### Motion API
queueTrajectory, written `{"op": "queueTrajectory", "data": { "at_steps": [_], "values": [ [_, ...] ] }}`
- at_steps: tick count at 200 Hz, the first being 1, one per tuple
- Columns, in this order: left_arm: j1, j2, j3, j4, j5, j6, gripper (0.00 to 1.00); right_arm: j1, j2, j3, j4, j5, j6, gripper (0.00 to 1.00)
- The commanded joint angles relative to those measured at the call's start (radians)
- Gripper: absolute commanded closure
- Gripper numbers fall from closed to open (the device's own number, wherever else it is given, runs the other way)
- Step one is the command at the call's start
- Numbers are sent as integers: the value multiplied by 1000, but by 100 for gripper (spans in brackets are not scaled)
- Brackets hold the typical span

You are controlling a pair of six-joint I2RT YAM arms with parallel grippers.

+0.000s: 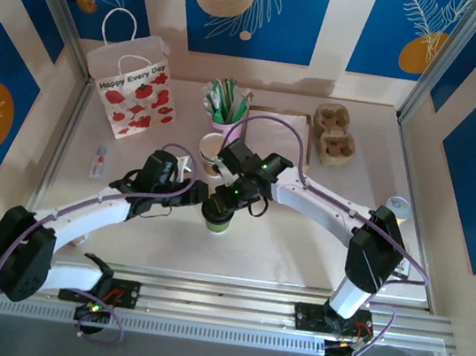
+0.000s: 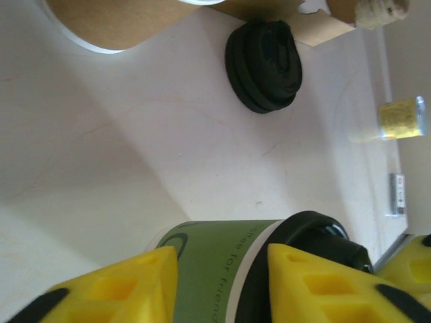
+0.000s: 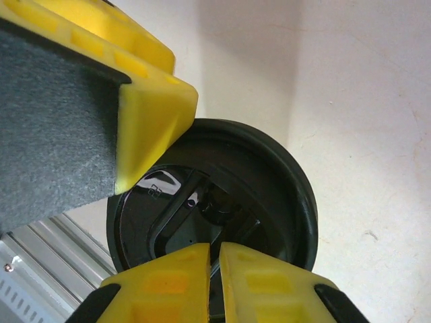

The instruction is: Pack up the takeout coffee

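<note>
The takeout coffee (image 1: 216, 220), a green paper cup with a black lid, stands upright at the table's middle front. My left gripper (image 1: 199, 201) is at its left side. In the left wrist view its yellow fingers (image 2: 222, 250) stand apart in front of the green wall (image 2: 212, 276), one tip over the base end, the other over the lid (image 2: 323, 232). My right gripper (image 1: 228, 196) hovers over the cup. Its fingers (image 3: 215, 247) are nearly together above the lid's (image 3: 269, 182) near rim, with a left finger (image 3: 151, 114) beside the lid.
A strawberry-print paper bag (image 1: 133, 86) stands at the back left. Just behind the grippers is a tan lidless cup (image 1: 213, 149), with a loose black lid (image 2: 264, 64) nearby. A pink cup of sticks (image 1: 227, 114), a cardboard carrier (image 1: 334, 134) and a can (image 1: 398, 206) sit behind and right.
</note>
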Motion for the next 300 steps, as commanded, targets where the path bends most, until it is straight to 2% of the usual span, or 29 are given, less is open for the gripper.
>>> {"op": "queueTrajectory", "data": {
  "at_steps": [1, 46, 75, 96, 121, 153, 173, 210, 258, 300],
  "values": [
    [5, -12, 41, -307, -77, 60, 49, 13, 32, 8, -86, 23, 6, 84],
    [42, -31, 187, -380, -87, 90, 35, 13, 52, 100, -146, 50, -8, 80],
    [73, -18, 308, -436, -82, 116, 32, 13, 58, 148, -175, 59, -15, 79],
    [88, -19, 370, -471, -80, 132, 31, 19, 54, 185, -199, 68, -15, 74],
    [101, -40, 389, -508, -86, 150, 31, 31, 31, 208, -226, 97, 7, 57],
    [123, -96, 375, -566, -113, 187, 30, 44, 21, 184, -244, 159, 37, 27],
    [140, -135, 373, -611, -135, 219, 30, 69, 47, 186, -260, 189, 37, 18],
    [165, -200, 406, -720, -229, 309, 28, 124, 92, 209, -260, 249, 36, 15],
    [198, -261, 425, -814, -352, 416, 26, 142, 150, 230, -250, 256, 26, 14],
    [200, -296, 377, -792, -394, 428, 25, 134, 172, 230, -239, 260, 18, 20]
  ]
}}
